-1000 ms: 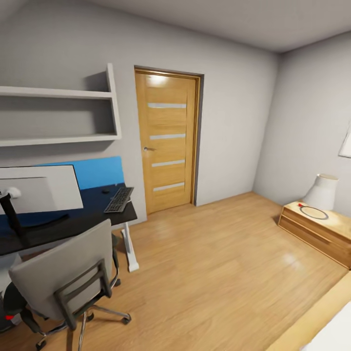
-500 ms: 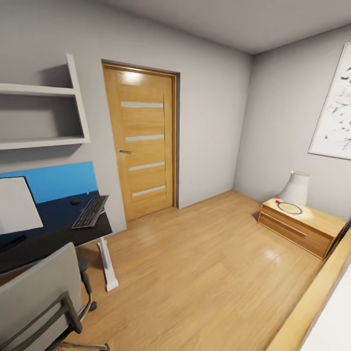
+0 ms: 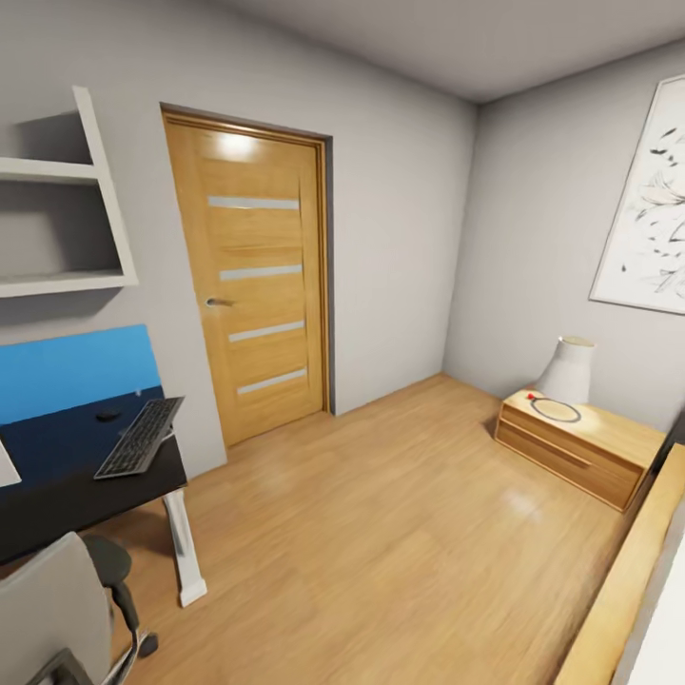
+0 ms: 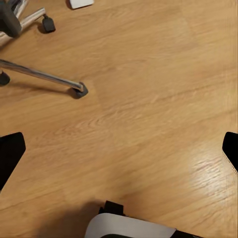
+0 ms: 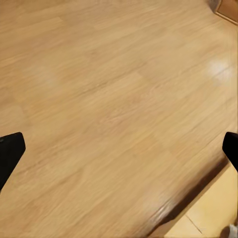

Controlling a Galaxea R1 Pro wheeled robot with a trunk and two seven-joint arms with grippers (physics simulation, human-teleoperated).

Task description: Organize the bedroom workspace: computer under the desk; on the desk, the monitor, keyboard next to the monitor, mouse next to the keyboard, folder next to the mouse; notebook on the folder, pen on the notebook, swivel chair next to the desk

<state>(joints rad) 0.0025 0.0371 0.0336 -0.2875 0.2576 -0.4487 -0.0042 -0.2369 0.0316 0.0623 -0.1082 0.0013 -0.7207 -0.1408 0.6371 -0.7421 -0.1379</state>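
The left end effector (image 4: 119, 148) is spread wide, with one dark fingertip (image 4: 10, 153) at each side of its wrist view and nothing between them. It hangs over the bare wood floor (image 4: 148, 114). Out past its tips, the metal legs and little wheels of the swivel chair (image 4: 44, 77) stand on the floor, near but not touching it.

The right end effector (image 5: 119, 148) is spread wide too and holds nothing. Only floor lies under it, with a pale wood edge (image 5: 198, 220) close by.

In the head view, the black table (image 3: 86, 490) with its blue back panel (image 3: 71, 381) stands at the left. The dark keyboard (image 3: 140, 437) lies flat on the table near its end. A small dark thing (image 3: 107, 415) sits just beside the keyboard, by the blue panel; it is too small to name. The grey back of the swivel chair (image 3: 43, 618) is next to the table. A wood door (image 3: 252, 276) is shut in the wall. A low wood cabinet (image 3: 580, 447) with a white lamp (image 3: 568, 369) stands far off at the right.
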